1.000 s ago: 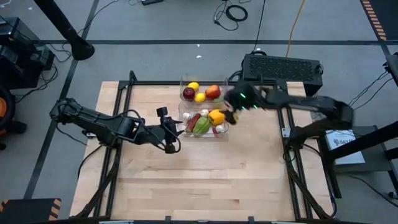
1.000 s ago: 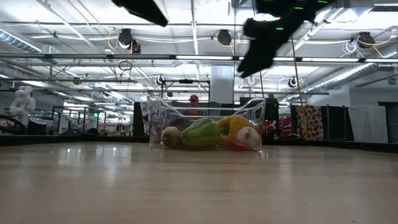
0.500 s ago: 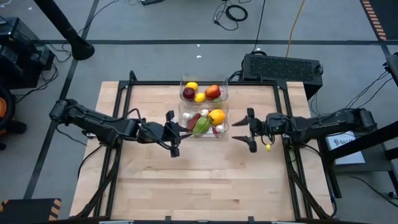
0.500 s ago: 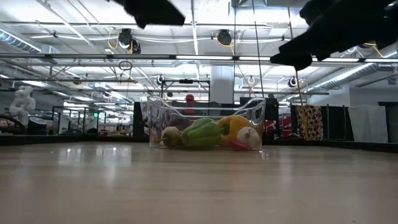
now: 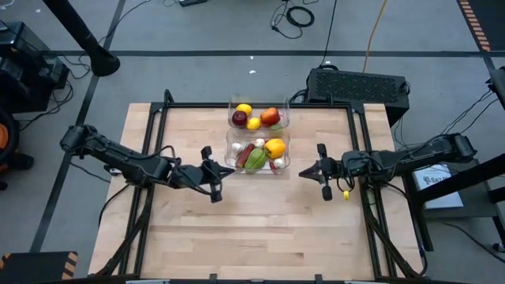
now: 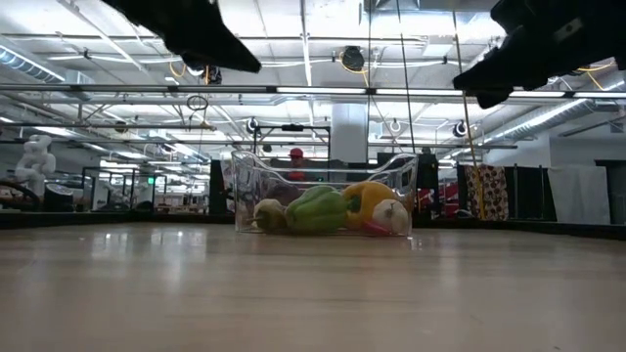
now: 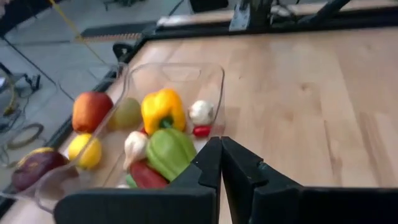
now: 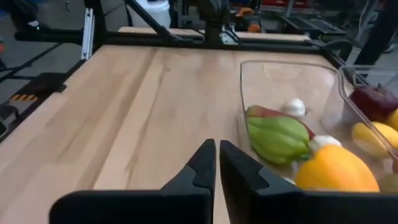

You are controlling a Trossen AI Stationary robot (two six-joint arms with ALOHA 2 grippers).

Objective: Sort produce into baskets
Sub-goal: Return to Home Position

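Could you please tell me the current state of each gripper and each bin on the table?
left gripper: shut, empty, raised above the table beside the near bin.
right gripper: shut, empty, raised on that bin's other side.
far bin: upright, open-topped, holding lemons and apples.
near bin: upright, open-topped, holding peppers, garlic, a chilli.

wooden table [image 5: 252,213]; black box [image 5: 359,85] behind far edge (cables [image 5: 297,15] on floor beyond).
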